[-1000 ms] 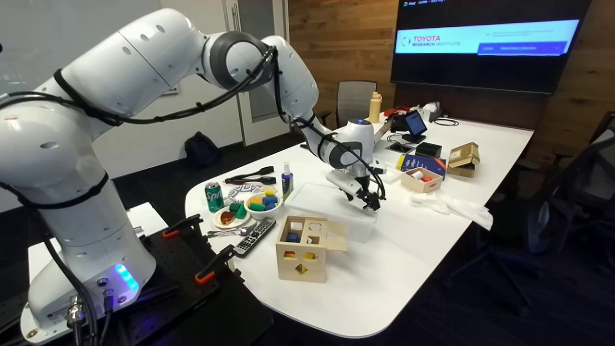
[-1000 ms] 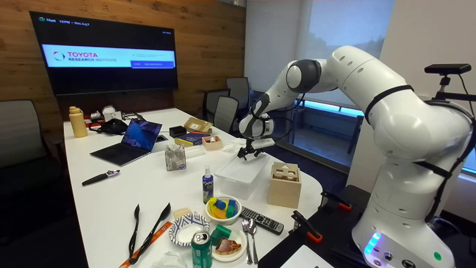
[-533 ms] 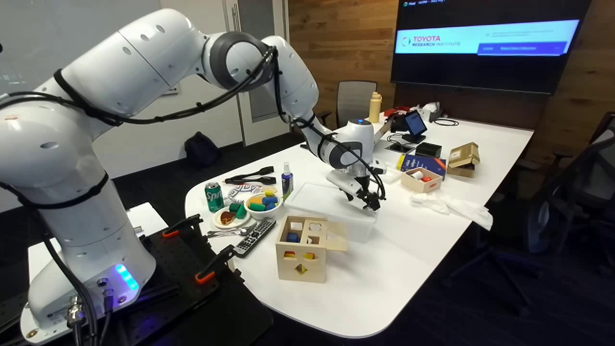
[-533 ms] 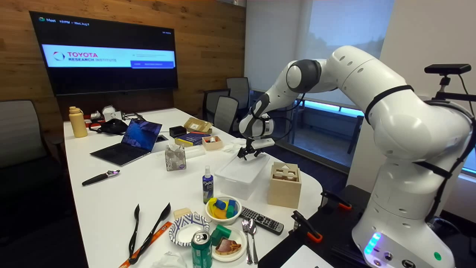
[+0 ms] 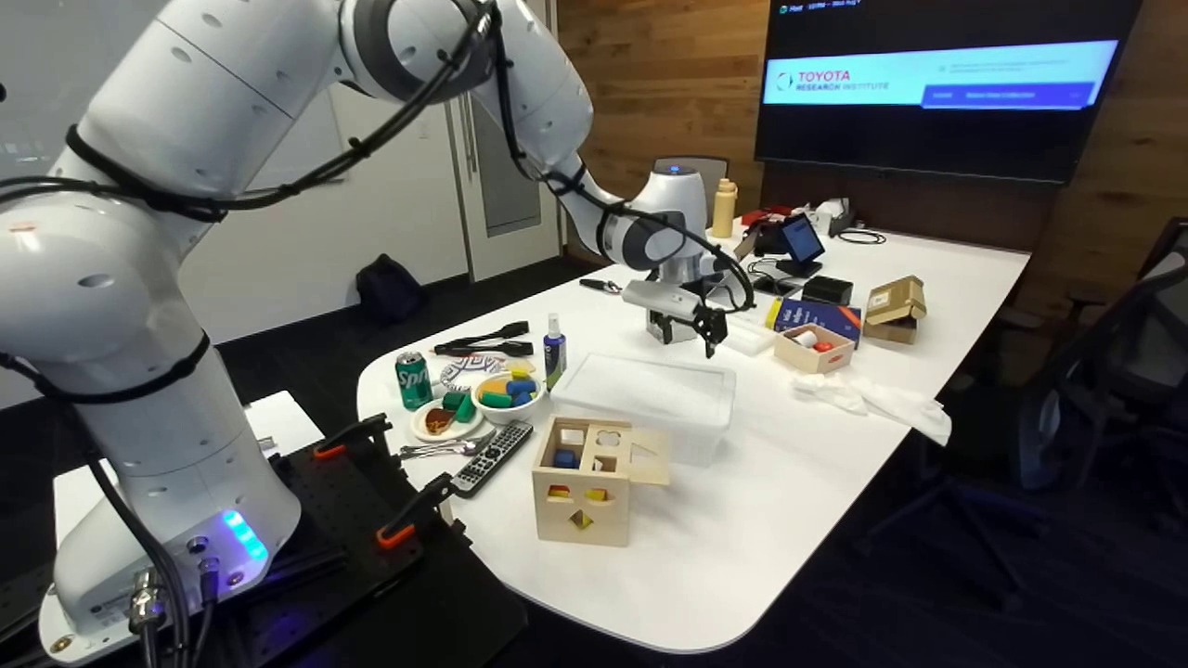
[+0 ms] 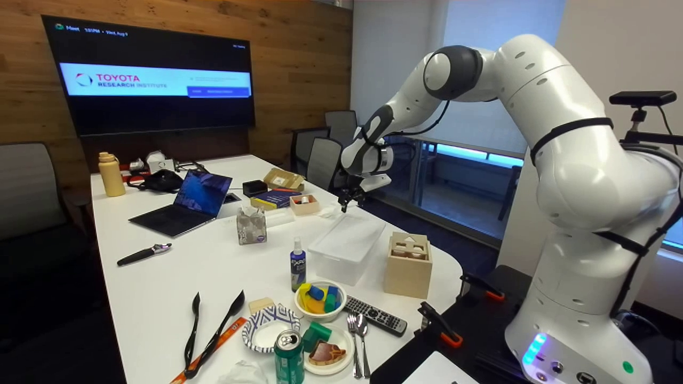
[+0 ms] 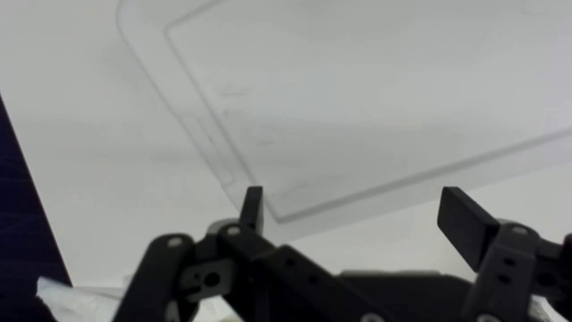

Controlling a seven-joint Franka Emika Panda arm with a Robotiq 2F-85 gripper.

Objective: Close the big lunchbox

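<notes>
The black two-fingered tool [image 7: 355,212] stands spread apart, holding nothing, raised near one corner of the flat, translucent white plastic lid [image 5: 650,382]. It has just risen away from that lid, which lies level atop the wide, low, white rectangular plastic lunchbox [image 6: 333,266]. Closing is thus probably finished, though whether the rim is fully seated cannot be told. The lunchbox rests on the white worktop [image 5: 789,520], near the light, cube-like wooden box [image 6: 408,276].

- In an exterior view, big lunchbox [image 6: 348,240]: milky white, mid-frame
- Bowl [image 6: 253,333]: blue zigzags on white, below centre
- Bottle [image 6: 111,177]: soft yellow, over left
</notes>
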